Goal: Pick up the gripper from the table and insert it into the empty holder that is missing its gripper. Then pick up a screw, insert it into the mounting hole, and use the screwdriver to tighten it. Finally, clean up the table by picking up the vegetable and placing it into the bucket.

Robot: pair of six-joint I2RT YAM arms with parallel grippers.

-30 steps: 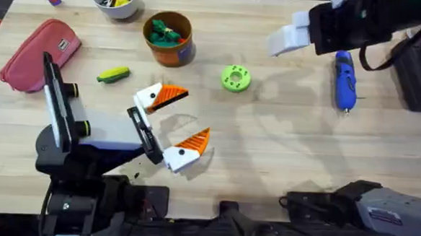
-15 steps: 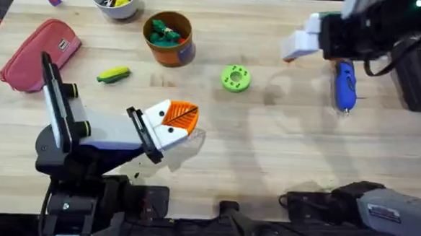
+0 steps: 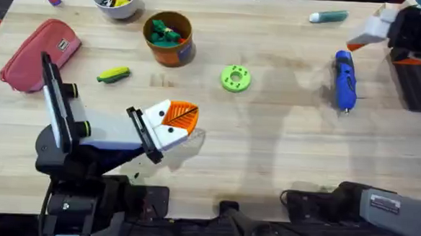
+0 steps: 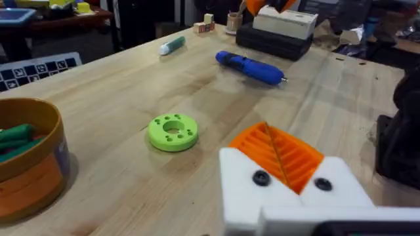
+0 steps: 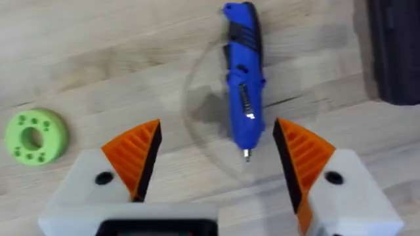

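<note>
Two robot grippers are at the wooden table (image 3: 266,157). The left gripper (image 3: 172,125) is well above the table, nearer the robot than the green disc (image 3: 235,78), with its white fingers and orange pads pressed together on nothing. The right gripper (image 5: 216,164) is up above the blue screwdriver (image 3: 344,80), and its fingers are spread wide with nothing between them. The screwdriver lies flat on the table, well to the right of the green disc. The yellow corn cob (image 3: 113,74) lies on the table to the left of the disc. The orange bucket (image 3: 168,38) stands near the corn, with green toy vegetables (image 3: 164,33) inside it.
</note>
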